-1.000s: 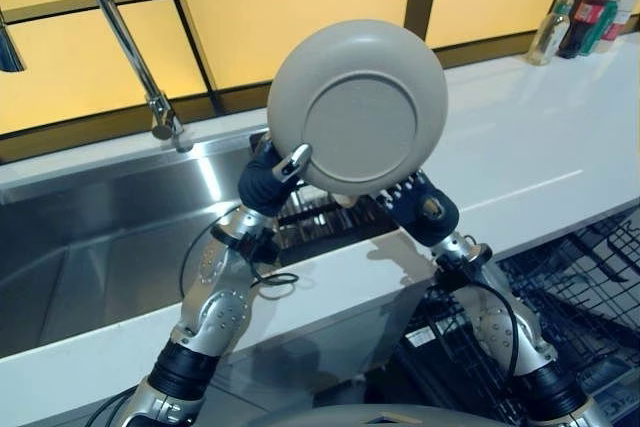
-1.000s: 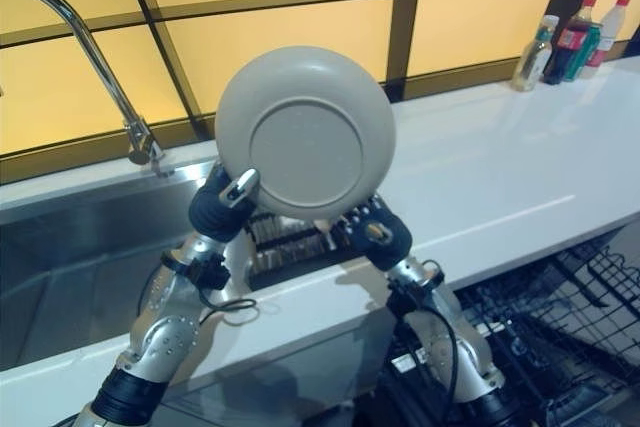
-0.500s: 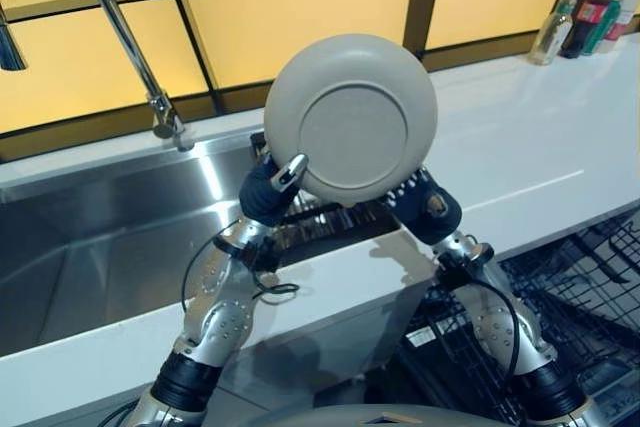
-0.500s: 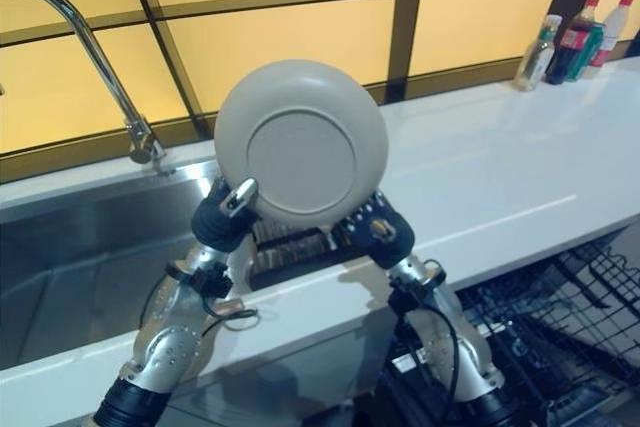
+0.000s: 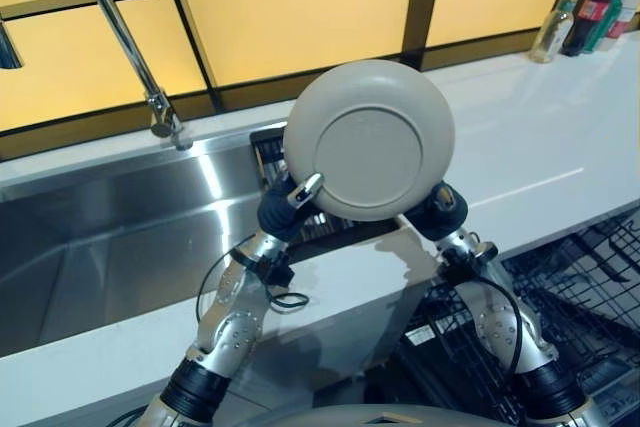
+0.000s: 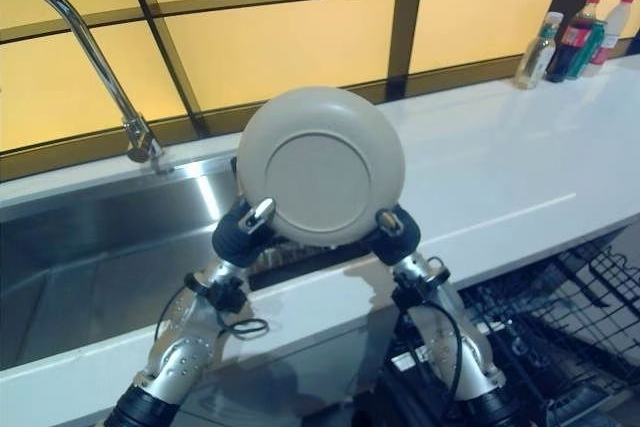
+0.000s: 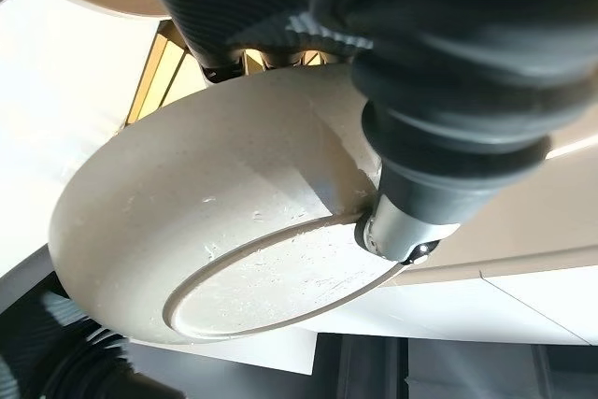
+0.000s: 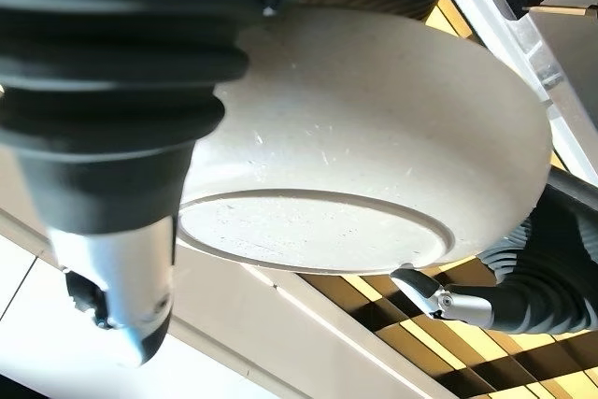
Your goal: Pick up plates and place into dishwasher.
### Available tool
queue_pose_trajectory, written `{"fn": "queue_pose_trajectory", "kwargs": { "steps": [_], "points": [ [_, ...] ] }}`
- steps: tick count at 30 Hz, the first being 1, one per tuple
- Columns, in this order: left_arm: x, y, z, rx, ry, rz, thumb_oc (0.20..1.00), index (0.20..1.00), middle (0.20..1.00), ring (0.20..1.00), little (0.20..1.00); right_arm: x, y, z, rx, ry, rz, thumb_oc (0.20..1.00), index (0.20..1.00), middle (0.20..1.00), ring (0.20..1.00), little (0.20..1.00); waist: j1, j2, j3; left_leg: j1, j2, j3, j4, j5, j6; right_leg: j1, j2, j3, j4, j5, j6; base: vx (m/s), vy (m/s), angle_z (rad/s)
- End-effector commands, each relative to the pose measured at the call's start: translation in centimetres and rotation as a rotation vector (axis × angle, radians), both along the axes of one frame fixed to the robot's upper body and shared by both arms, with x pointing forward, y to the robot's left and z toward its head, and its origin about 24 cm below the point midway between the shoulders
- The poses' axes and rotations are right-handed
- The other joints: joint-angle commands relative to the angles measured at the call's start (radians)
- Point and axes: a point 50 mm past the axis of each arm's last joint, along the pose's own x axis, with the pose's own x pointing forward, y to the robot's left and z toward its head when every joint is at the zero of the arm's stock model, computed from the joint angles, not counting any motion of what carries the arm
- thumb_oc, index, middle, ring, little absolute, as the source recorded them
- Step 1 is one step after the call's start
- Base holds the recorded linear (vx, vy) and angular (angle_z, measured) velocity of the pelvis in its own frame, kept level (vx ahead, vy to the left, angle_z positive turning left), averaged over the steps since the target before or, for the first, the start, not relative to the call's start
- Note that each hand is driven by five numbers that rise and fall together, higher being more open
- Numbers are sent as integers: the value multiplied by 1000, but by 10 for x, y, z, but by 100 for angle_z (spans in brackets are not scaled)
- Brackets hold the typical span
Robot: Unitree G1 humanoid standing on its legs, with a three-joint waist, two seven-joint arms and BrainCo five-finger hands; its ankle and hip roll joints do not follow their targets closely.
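Left eye view has the plate (image 5: 369,139) held up on edge above the sink (image 5: 110,237), underside facing the camera, clamped in the left hand alone at its lower rim. The left hand (image 5: 290,209) has its thumb curled onto the back of the plate; the right hand (image 5: 438,212) is still open at the opposite side, about to close. It's a stiff, glazed ceramic-looking thing, so probably fairly heavy, slick and chippable. I'd hold it at the rim from both sides, thumbs behind, since a one-handed pinch on that smooth curve could slip. The dishwasher rack (image 5: 580,277) sits low on the right.
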Motion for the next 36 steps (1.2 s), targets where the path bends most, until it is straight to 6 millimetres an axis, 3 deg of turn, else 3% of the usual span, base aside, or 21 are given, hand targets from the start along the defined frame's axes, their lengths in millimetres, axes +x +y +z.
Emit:
{"fn": "queue_pose_trajectory", "kwargs": {
  "steps": [1,23,24,25,33,36],
  "points": [
    [-4,-17,-10,83,-4,-91,200,200,200,200,200,-8,27,50,107,-232,132,219,219,219,219,219,-11,-45,-9,-88,17,-49,47,-35,16,11,-72,-11,86,-131,103,0,0,0],
    [-4,-9,-15,123,5,-27,200,200,200,200,200,-8,22,37,-7,-190,92,200,200,200,200,200,-19,-51,-10,-80,14,-45,32,-30,20,11,-74,-5,81,-122,111,0,0,0],
    [-3,-7,-14,128,6,-5,495,495,495,495,495,-7,19,36,2,-171,75,200,200,200,200,200,-22,-52,-11,-80,15,-42,31,-31,21,9,-74,0,80,-120,113,0,0,0],
    [-3,-4,-15,137,7,20,1000,1000,1000,1000,1000,-5,15,34,11,-156,44,200,200,200,200,200,-25,-52,-12,-79,16,-38,29,-31,21,8,-73,3,77,-117,115,0,0,0],
    [-11,33,-14,54,32,157,1000,1000,1000,1000,1000,-5,-44,31,38,-143,-369,200,200,200,200,200,-39,-49,-13,-76,21,-20,27,-34,26,-3,-68,26,78,-109,117,-1,3,-1],
    [-14,37,-11,21,14,155,1000,1000,1000,1000,1000,-5,-62,33,48,-145,-514,200,200,200,200,200,-44,-50,-11,-73,21,-12,32,-39,28,-4,-69,32,77,-106,117,0,0,0]
  ]
}}
